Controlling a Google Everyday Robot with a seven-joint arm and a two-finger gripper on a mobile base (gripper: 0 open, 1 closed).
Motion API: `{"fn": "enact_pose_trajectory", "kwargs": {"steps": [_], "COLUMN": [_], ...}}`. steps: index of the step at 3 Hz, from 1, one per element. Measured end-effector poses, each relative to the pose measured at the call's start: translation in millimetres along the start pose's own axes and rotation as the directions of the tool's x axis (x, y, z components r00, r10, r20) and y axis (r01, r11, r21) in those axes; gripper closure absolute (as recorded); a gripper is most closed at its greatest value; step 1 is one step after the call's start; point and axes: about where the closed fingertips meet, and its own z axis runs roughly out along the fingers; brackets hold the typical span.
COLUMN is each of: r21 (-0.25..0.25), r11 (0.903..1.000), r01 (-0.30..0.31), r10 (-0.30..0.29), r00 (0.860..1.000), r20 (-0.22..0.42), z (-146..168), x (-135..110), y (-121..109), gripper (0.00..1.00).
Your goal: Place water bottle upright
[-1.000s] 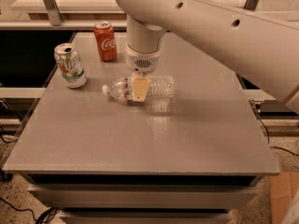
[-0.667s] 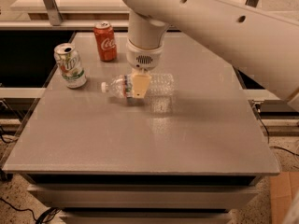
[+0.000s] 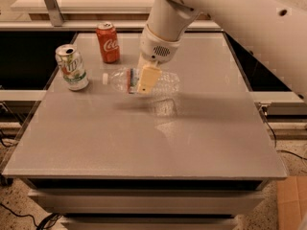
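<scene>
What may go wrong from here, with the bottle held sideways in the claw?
The claw grips the clear ribbed plastic water bottle near its middle, lying sideways; it may slip or squash when turned. Its white cap points toward the green-and-white soda can, so swinging it upright could knock that can.

Lighting the table (image 3: pixel 144 147) evenly from above, in a warm, fairly bright tone. Throwing a soft dark smear just below the gripper (image 3: pixel 147 79), clamping the water bottle (image 3: pixel 168 83) at upper centre of the frame. Glinting faintly on the clear plastic and on the tabletop beneath. Blurring slightly around the bottle. Darkening at the left and right edges beyond the table.
</scene>
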Motion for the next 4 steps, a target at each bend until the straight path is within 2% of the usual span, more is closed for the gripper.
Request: {"fn": "enact_pose_trajectory", "kwargs": {"steps": [1,2,3,4], "r21": [-0.021,-0.036,-0.048,-0.07], "r11": [0.9998,0.9993,0.9988,0.9971], "r01": [0.006,0.013,0.003,-0.031], "r10": [-0.003,-0.002,0.017,0.062], "r00": [0.99,0.959,0.914,0.864], "r20": [0.142,0.284,0.405,0.5], "z": [-10.4,-22.5,-32.0,-36.2], "x": [-6.4,-15.5,-26.8,-36.4], "y": [-0.2,1.5,6.5,13.9], "gripper": [1.0,1.0,1.0,1.0]}}
